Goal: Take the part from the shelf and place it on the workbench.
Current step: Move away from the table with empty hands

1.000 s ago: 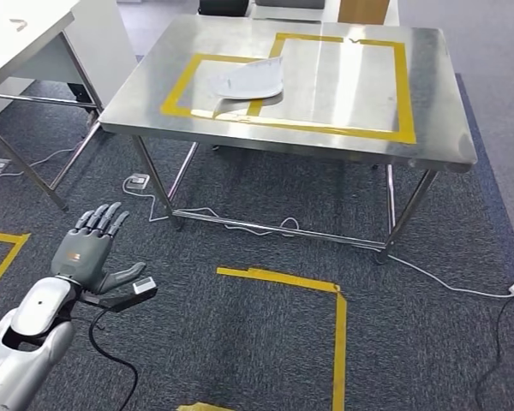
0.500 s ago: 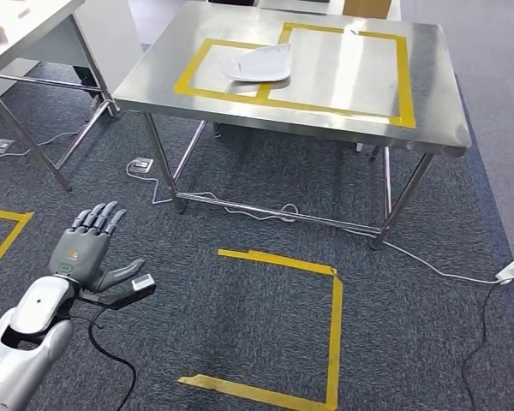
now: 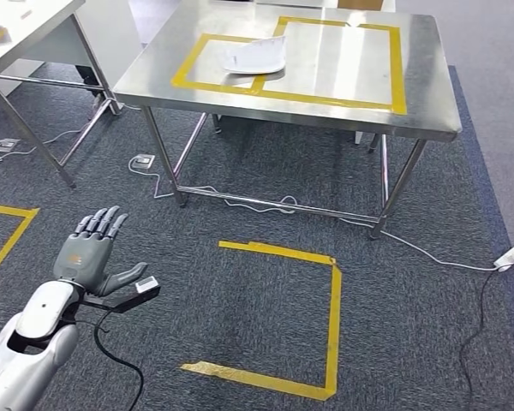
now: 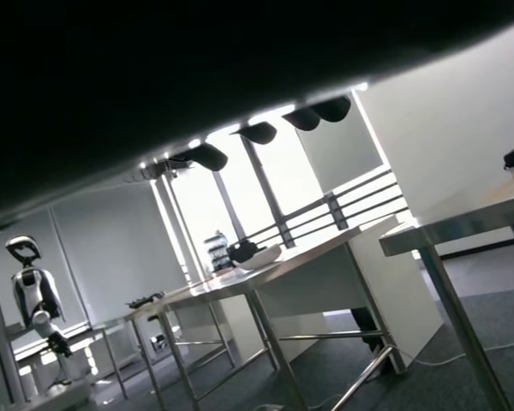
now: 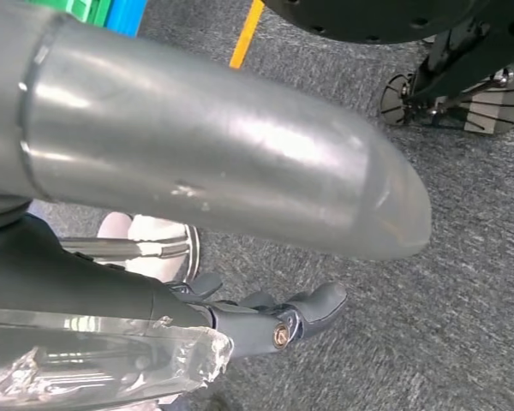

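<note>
Part (image 3: pixel 255 55) lies on the far worktop (image 3: pixel 422 94). Left hand (image 3: pixel 89 255) low over carpet, fingers spread, empty. Right hand (image 5: pixel 267 321) fingers: can't tell.

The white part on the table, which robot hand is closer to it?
Probably left. The left hand hangs low over the carpet, far from the white part. The right hand points at the floor.
</note>
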Tool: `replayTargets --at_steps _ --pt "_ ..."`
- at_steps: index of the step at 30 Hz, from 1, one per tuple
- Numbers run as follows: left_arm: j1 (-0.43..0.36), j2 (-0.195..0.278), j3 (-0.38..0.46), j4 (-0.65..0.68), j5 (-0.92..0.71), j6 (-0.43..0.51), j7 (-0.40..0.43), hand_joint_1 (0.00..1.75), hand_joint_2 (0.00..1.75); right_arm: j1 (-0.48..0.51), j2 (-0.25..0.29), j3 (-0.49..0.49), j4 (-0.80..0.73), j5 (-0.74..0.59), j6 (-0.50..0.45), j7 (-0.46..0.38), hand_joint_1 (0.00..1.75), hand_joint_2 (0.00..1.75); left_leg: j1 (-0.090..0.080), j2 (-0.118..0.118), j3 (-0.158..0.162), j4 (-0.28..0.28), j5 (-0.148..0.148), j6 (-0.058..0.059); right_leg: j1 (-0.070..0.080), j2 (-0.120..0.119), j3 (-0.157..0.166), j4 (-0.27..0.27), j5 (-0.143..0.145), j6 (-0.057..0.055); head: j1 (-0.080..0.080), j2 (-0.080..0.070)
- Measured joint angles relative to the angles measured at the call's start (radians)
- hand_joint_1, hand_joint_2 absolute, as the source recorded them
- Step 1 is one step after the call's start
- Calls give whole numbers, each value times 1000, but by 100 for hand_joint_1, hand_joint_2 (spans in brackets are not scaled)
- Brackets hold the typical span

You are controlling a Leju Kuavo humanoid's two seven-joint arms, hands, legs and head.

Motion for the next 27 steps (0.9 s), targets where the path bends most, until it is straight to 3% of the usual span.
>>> replayTargets --at_steps 7,14,20,24,27 --pt "3 0 0 3 -4 -24 15 0 0 -6 16 -32 0 33 21 -12 0 0 3 -1 -9 -1 12 -16 3 -1 -2 6 7 -7 0 0" --pt "42 -18 28 63 -6 -103 98 0 0 -31 58 -123 -4 119 76 -39 0 0 3 0 -13 -1 13 -17 2 0 -7 7 8 -7 0 0" --pt "182 -80 154 159 123 -91 154 0 0 -23 87 -165 -37 68 66 -14 0 0 2 0 -14 -1 11 -17 1 2 -14 7 8 -7 0 0" --pt "303 -126 257 239 191 -58 154 0 0 8 97 -160 -79 26 56 11 0 0 2 1 -17 0 10 -15 0 2 -20 6 6 -6 0 0" --pt "345 -146 301 271 199 -54 152 0 0 15 99 -159 -98 19 53 16 0 0 2 -1 -19 0 9 -14 0 0 -20 6 6 -5 0 0"
